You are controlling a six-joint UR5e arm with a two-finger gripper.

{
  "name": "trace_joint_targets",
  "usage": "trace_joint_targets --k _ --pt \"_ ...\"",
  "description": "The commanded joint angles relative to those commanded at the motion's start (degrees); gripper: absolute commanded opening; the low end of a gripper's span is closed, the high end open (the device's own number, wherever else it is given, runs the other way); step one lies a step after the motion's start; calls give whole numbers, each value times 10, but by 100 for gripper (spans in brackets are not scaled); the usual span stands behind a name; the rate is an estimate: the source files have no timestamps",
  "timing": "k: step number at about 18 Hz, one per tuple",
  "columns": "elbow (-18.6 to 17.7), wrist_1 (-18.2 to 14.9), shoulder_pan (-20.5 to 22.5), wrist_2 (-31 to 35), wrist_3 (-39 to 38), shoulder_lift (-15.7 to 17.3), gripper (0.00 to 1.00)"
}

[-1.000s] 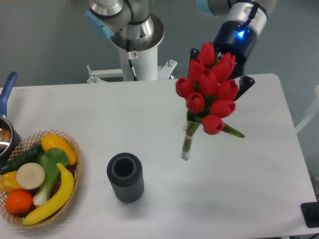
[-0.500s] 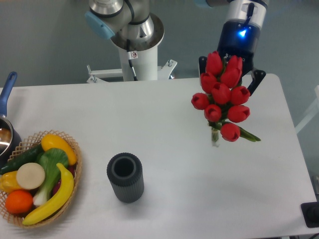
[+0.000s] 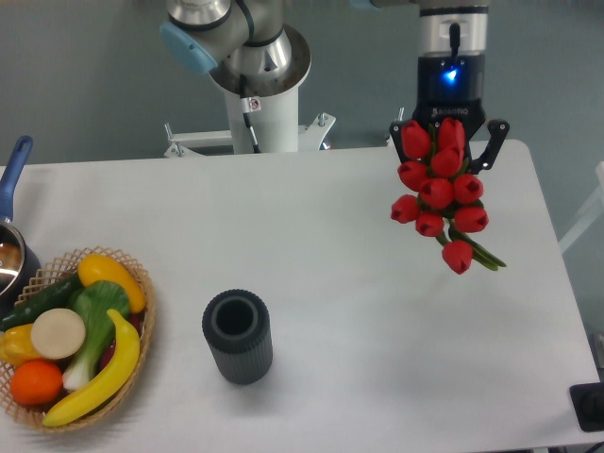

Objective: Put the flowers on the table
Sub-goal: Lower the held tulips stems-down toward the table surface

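Bare table below; vase seemingly well left.

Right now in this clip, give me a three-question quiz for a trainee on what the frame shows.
1. True or false: the flowers are already lying on the table.
2. Which thing stands nearest the basket of fruit and vegetables? A) the dark vase B) the flowers C) the gripper
3. Fill in: the vase holds ____ flowers.

Key
1. False: the gripper holds the bunch in the air over the table's right side, blooms facing the camera.
2. A
3. No; its opening shows empty.
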Motion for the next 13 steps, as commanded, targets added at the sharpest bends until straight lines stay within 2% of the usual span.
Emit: trace_joint_targets --k 5,8,13 --pt "-21 -1 -3 46 24 -28 49" --pt "-21 -1 -19 97 35 -61 49" --pt "-18 -3 -32 106 30 -98 49"
